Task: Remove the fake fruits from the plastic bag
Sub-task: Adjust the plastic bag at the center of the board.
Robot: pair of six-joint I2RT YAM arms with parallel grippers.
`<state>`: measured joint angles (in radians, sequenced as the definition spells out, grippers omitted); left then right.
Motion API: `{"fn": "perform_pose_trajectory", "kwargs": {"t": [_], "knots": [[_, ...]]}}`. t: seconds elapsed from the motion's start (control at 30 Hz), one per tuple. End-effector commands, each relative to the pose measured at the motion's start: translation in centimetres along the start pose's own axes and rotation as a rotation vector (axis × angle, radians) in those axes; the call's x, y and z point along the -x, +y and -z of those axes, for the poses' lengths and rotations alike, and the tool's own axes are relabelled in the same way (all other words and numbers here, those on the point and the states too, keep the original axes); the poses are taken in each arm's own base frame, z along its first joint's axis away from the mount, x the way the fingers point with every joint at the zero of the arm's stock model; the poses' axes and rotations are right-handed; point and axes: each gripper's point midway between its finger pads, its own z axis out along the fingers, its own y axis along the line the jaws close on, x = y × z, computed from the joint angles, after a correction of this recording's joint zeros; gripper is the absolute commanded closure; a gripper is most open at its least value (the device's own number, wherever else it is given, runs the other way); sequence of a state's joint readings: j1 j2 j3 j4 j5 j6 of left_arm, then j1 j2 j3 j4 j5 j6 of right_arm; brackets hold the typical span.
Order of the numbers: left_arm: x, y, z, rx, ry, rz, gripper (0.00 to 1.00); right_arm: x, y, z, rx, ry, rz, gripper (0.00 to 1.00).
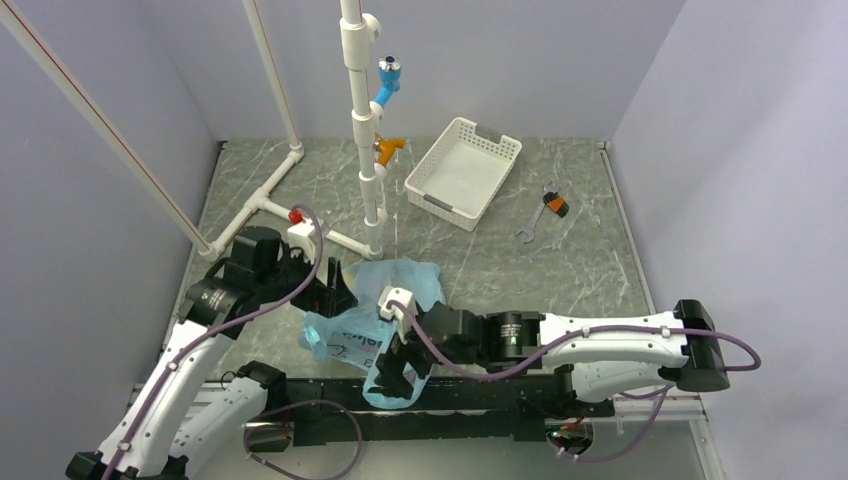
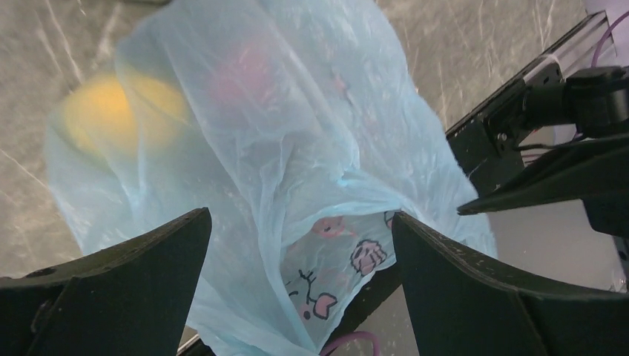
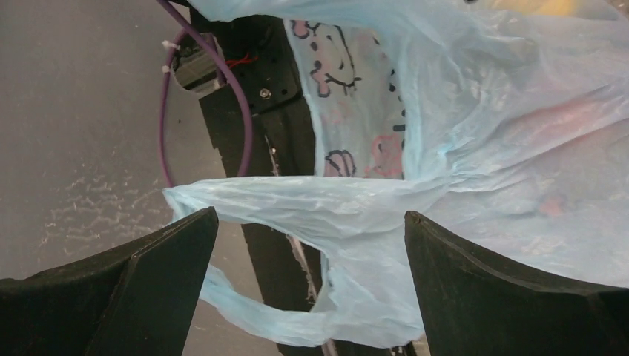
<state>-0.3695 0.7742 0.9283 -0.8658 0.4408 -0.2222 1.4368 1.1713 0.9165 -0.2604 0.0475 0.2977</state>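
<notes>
With the left gripper [image 2: 300,215] spread wide and gripping nothing, find the plastic bag [image 2: 297,133] between and ahead of its fingers. Look for a yellow-orange fruit [image 2: 100,111] ahead and off to one side and a reddish fruit [image 2: 245,74] straight ahead, both seemingly under the film. Likewise the right gripper [image 3: 311,213]: fully open, empty, a bag handle [image 3: 297,204] stretched across between its fingers. Probably best to pinch film only, beyond the fruits, then lift so they roll toward the handles. Avoid clamping a fruit through the plastic.

White perforated basket [image 1: 463,175] upright, far centre of marbled table [image 1: 590,265]. Orange-handled wrench [image 1: 541,213] flat, right of basket, apart. White pipe frame [image 1: 357,100] left of basket.
</notes>
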Motion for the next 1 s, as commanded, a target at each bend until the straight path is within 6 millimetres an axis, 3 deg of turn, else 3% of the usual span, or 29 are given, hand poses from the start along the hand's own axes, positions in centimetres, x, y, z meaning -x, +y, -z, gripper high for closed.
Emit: {"fn": "perform_pose_trajectory", "kwargs": {"t": [0.0, 0.27, 0.5, 0.6, 0.73, 0.87, 0.97], "knots": [[0.3, -1.5, 0.5, -0.088, -0.103, -0.039, 0.01, 2.0, 2.7, 0.0, -0.048, -0.087, -0.004, 0.00], [-0.8, -0.6, 0.7, -0.043, -0.196, 0.087, 0.02, 0.6, 0.2, 0.1, -0.484, -0.081, 0.044, 0.00], [-1.8, 0.1, 0.3, -0.012, -0.153, 0.091, 0.01, -0.4, -0.1, -1.0, -0.570, -0.038, 0.070, 0.02], [-2.2, 0.5, -0.1, 0.014, -0.097, 0.083, 0.01, -1.1, -0.8, -0.7, -0.585, -0.037, 0.070, 0.13], [-4.2, 0.4, -2.0, 0.024, 0.070, 0.076, 0.01, -1.7, -2.1, 0.4, -0.615, -0.061, 0.052, 0.33], [-5.7, -1.0, -3.6, -0.012, 0.154, 0.032, 0.04, -1.2, -3.7, 2.0, -0.669, -0.111, 0.044, 0.64], [-6.2, -1.4, -4.3, -0.014, 0.176, 0.020, 0.12, -0.3, -4.7, 3.0, -0.694, -0.151, 0.034, 0.77]]}}
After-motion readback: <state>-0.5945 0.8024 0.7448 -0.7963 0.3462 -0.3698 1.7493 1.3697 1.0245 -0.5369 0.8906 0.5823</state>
